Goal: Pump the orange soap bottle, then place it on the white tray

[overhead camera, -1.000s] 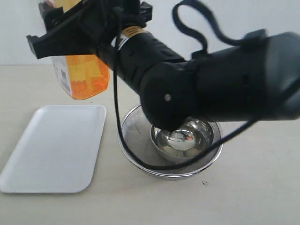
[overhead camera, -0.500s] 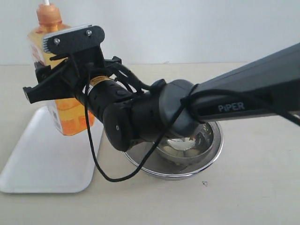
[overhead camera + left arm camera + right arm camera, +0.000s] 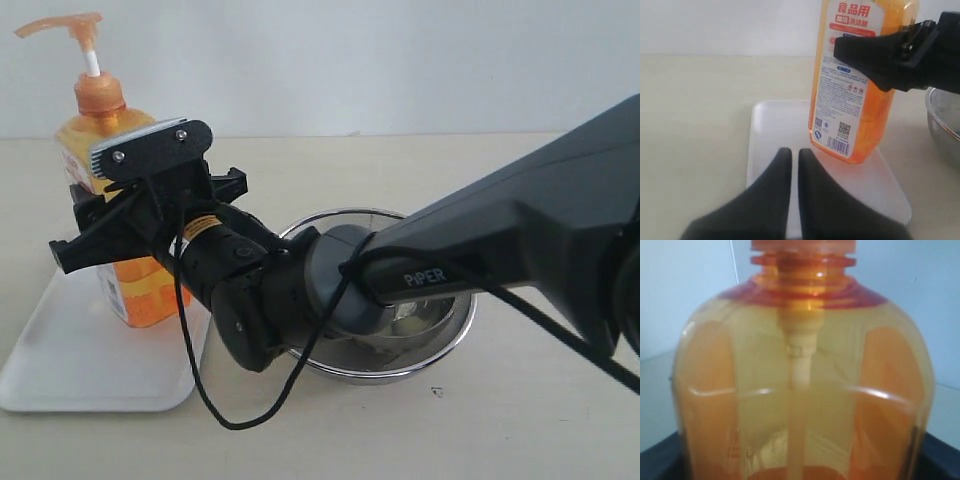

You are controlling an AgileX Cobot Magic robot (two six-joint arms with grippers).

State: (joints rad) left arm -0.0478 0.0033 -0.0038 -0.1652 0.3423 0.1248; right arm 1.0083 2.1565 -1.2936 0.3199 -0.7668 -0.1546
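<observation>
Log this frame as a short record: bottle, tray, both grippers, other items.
bottle: orange soap bottle, tilted, base low over the white tray; contact unclear
pump head: raised, nothing touching it
right gripper: clamped on the bottle's body
left gripper: shut, empty, pointing at the tray
nearby: steel strainer beside the tray

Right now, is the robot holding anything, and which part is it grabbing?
Yes. Its right hand grips the orange soap bottle around the middle of its body. The left hand is shut and holds nothing.
</observation>
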